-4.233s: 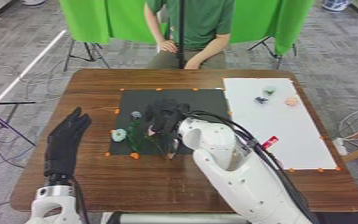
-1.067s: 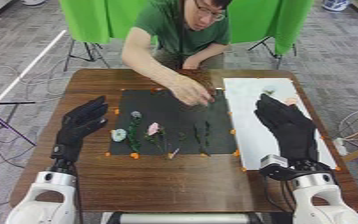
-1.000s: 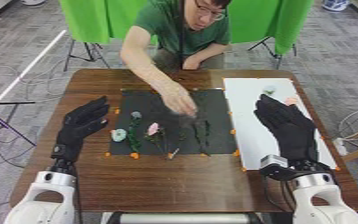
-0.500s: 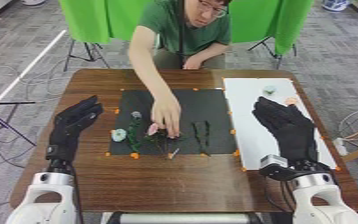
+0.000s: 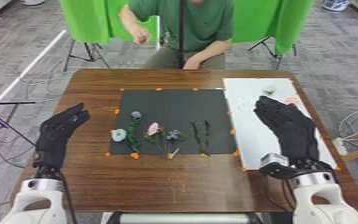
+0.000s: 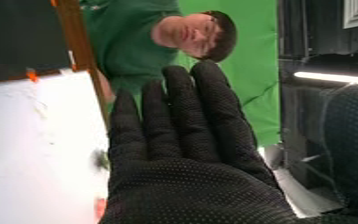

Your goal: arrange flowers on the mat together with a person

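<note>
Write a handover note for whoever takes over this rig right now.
Left hand: open, empty, left of the mat.
Right hand: open, empty, over the white sheet.
Person's hand: off the table.
Done: on the dark mat lie, left to right, a pale blue flower, a blue-violet one, a pink one, a blue-grey one, then green stems.
Left: probably the pale flower and peach flower on the sheet.
</note>
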`<control>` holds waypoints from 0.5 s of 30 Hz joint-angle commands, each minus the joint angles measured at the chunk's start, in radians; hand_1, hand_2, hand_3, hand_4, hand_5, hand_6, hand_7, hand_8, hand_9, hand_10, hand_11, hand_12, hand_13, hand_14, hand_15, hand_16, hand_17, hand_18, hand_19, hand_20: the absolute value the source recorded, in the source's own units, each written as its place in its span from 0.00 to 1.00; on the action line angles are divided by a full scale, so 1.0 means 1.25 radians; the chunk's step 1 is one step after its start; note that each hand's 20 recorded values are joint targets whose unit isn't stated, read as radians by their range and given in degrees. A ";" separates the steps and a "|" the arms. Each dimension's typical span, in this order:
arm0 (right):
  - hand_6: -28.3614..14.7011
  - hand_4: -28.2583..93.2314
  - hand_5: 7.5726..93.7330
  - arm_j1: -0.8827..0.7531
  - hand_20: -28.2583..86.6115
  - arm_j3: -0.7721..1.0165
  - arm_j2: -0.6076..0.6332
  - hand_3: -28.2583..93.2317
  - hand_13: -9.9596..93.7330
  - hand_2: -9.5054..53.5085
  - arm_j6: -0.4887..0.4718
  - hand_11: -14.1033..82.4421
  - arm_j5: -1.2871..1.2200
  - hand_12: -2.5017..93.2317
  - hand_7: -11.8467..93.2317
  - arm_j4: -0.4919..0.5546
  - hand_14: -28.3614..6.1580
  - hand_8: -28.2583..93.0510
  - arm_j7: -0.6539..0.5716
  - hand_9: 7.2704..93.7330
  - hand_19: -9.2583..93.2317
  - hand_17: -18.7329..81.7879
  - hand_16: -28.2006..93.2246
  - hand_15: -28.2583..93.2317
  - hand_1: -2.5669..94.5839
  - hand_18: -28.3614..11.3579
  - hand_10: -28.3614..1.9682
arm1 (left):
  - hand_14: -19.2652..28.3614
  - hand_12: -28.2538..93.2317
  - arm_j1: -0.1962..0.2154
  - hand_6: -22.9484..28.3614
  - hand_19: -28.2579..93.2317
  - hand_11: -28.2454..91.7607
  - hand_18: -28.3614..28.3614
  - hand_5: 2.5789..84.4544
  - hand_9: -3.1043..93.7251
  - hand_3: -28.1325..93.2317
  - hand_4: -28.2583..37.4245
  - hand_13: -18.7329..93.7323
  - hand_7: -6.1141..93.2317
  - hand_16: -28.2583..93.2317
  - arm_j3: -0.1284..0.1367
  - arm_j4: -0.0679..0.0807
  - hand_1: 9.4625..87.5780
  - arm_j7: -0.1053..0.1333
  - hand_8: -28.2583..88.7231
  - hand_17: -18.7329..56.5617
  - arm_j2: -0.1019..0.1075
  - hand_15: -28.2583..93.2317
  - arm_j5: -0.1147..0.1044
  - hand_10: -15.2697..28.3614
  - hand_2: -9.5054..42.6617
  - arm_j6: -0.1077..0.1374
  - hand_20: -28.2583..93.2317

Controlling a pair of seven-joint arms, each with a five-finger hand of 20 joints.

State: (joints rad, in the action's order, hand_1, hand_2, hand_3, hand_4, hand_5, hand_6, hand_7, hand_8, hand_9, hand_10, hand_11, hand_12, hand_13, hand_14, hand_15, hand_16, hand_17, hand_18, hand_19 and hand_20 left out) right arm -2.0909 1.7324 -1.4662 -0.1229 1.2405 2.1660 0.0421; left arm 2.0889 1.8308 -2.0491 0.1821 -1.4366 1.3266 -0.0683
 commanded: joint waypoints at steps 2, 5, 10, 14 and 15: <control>0.54 0.09 0.50 0.262 0.48 0.046 0.225 0.85 0.42 0.14 0.192 0.21 0.503 0.15 0.22 -0.106 0.50 0.16 -0.008 0.48 0.10 0.41 0.31 0.32 0.20 0.51 0.39 | 0.75 0.32 0.013 0.62 0.35 0.36 0.73 0.57 0.52 0.76 0.21 0.52 0.12 0.24 0.000 0.003 0.28 -0.010 0.19 0.43 -0.001 0.35 -0.004 0.68 0.10 0.005 0.46; 0.57 0.10 0.51 0.370 0.51 0.030 0.303 0.86 0.45 0.08 0.163 0.23 0.703 0.17 0.25 -0.189 0.50 0.15 -0.085 0.49 0.14 0.42 0.32 0.33 0.24 0.49 0.41 | 0.75 0.33 0.014 0.62 0.35 0.36 0.73 0.56 0.52 0.76 0.21 0.52 0.12 0.24 -0.005 0.003 0.28 -0.005 0.19 0.42 0.001 0.35 -0.003 0.68 0.09 0.006 0.46; 0.62 0.08 0.50 0.495 0.55 -0.036 0.374 0.85 0.57 0.00 -0.004 0.29 0.958 0.22 0.28 -0.306 0.48 0.15 -0.160 0.51 0.31 0.47 0.36 0.37 0.33 0.41 0.43 | 0.75 0.33 0.020 0.62 0.34 0.36 0.73 0.56 0.52 0.76 0.21 0.52 0.12 0.24 -0.011 -0.001 0.28 -0.001 0.19 0.41 -0.006 0.35 -0.004 0.68 0.09 0.011 0.45; 0.65 0.07 0.52 0.574 0.58 -0.114 0.385 0.84 0.65 0.00 -0.064 0.30 1.085 0.22 0.29 -0.401 0.49 0.14 -0.163 0.54 0.40 0.53 0.40 0.39 0.35 0.39 0.44 | 0.75 0.33 0.021 0.62 0.34 0.36 0.73 0.56 0.52 0.76 0.21 0.52 0.12 0.24 -0.012 -0.003 0.28 -0.004 0.19 0.41 -0.012 0.35 0.000 0.68 0.09 -0.001 0.44; 0.67 0.06 0.54 0.590 0.58 -0.131 0.385 0.84 0.67 0.00 -0.088 0.30 1.101 0.22 0.30 -0.416 0.49 0.14 -0.177 0.55 0.42 0.54 0.40 0.40 0.36 0.38 0.44 | 0.75 0.33 0.020 0.62 0.34 0.36 0.73 0.56 0.52 0.76 0.21 0.52 0.11 0.24 -0.012 -0.003 0.28 -0.004 0.19 0.41 -0.012 0.35 -0.001 0.68 0.09 -0.004 0.44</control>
State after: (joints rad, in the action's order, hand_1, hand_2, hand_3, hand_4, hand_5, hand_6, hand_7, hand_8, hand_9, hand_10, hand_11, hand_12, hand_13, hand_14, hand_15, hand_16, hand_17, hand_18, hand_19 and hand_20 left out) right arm -1.5564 1.6950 -1.0317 -0.1328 2.0305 1.7669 -0.1838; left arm 2.0965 1.8218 -2.0507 0.1837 -1.4351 1.3261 -0.0653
